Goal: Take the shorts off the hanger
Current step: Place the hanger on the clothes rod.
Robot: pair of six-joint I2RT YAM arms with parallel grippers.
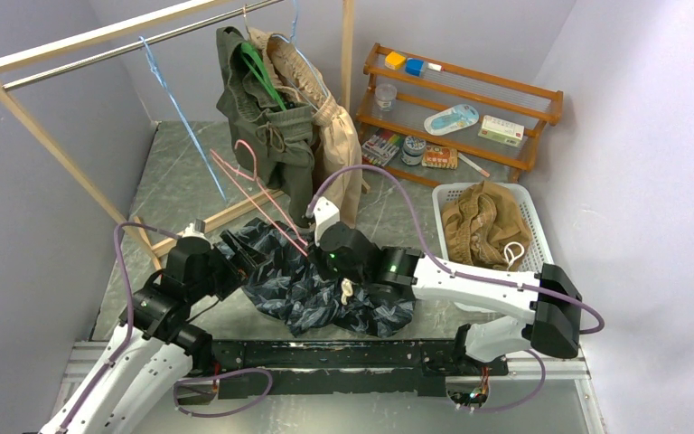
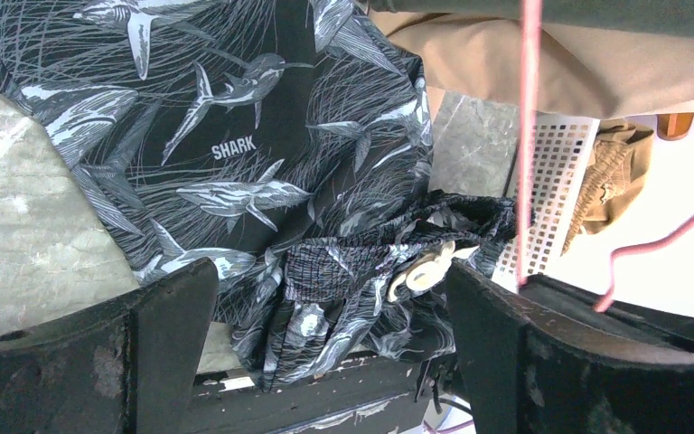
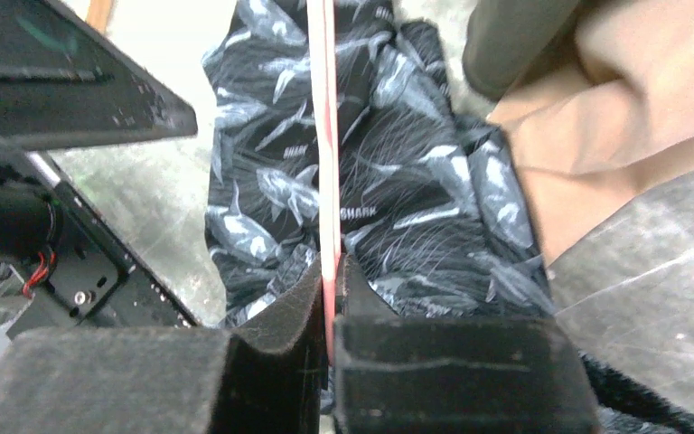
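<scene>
Dark navy shorts (image 1: 312, 289) with a pale shark print lie crumpled on the table between the arms, also filling the left wrist view (image 2: 235, 154). My right gripper (image 3: 330, 280) is shut on the wire of a pink hanger (image 1: 251, 185), which slants up and left from the shorts. My left gripper (image 2: 325, 294) stands wide open just left of the shorts, nothing between its fingers; in the top view it is (image 1: 235, 253). Olive green shorts (image 1: 267, 117) and light beige shorts (image 1: 336, 136) hang on the rail. Tan-brown shorts (image 1: 479, 226) lie in the basket.
A wooden clothes rack (image 1: 99, 36) stands at the back left with an empty blue hanger (image 1: 176, 108) on its rail. A white basket (image 1: 535, 226) sits at the right. Behind it a low wooden shelf (image 1: 470, 90) holds several small items.
</scene>
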